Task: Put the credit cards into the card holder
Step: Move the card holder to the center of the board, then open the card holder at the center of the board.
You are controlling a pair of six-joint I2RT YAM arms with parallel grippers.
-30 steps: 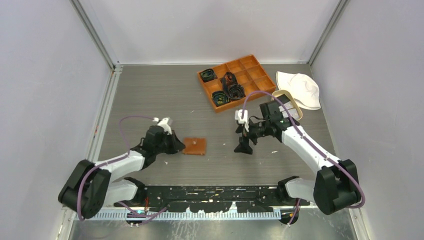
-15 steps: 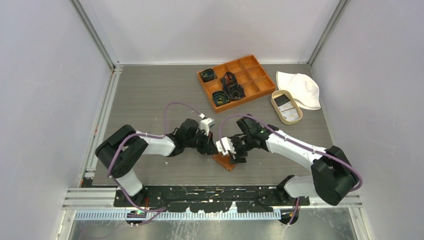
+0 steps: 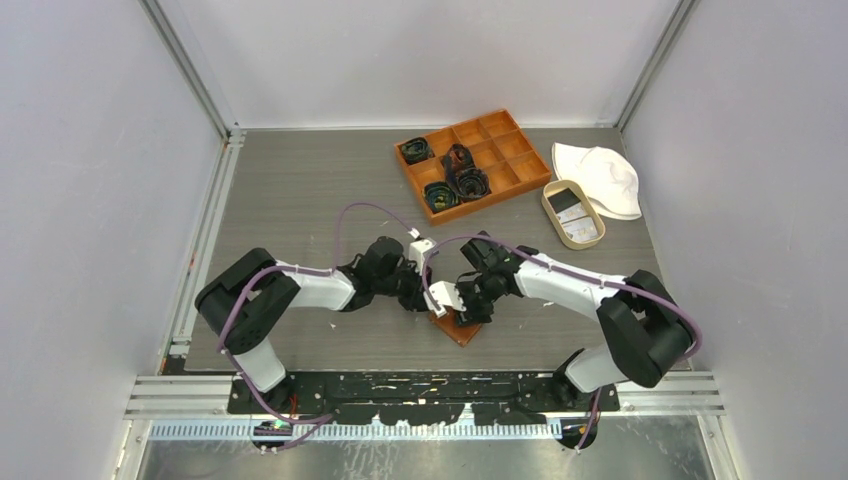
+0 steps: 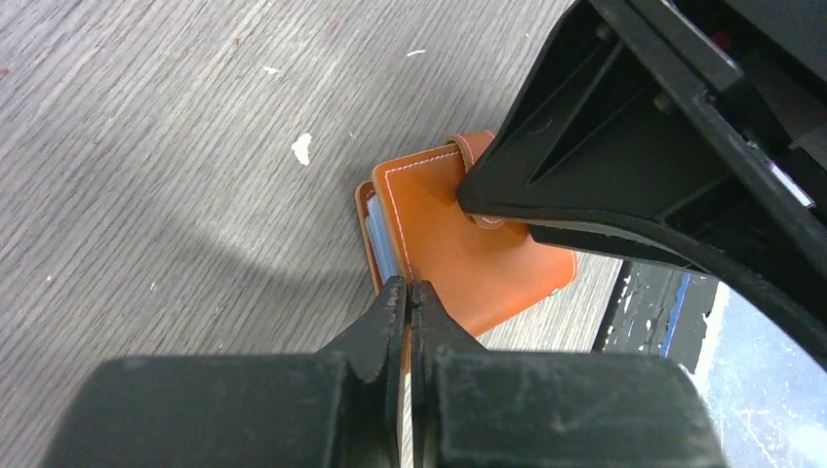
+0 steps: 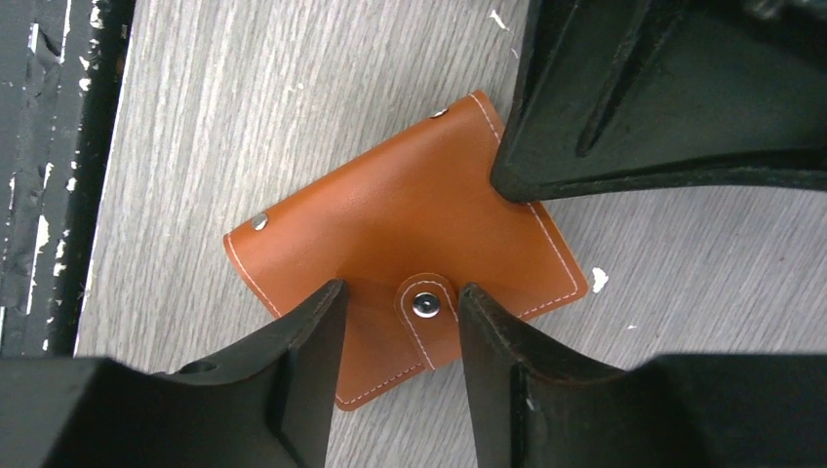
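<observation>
- The table is lying beneath both your grippers.
- Your right gripper is hanging released, jaws straddling the snap tab.
- Your left gripper is pressing clenched tips at the holder's edge.
- The card holder is lying closed under both grippers.
- The holder's bluish plastic sleeves are peeking out beside your left fingertips.

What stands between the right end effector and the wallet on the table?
Nothing visible does. The right end effector is directly over the closed wallet, its fingers on both sides of the snap tab. The shut left end effector sits at the wallet's edge, not between them.
</observation>
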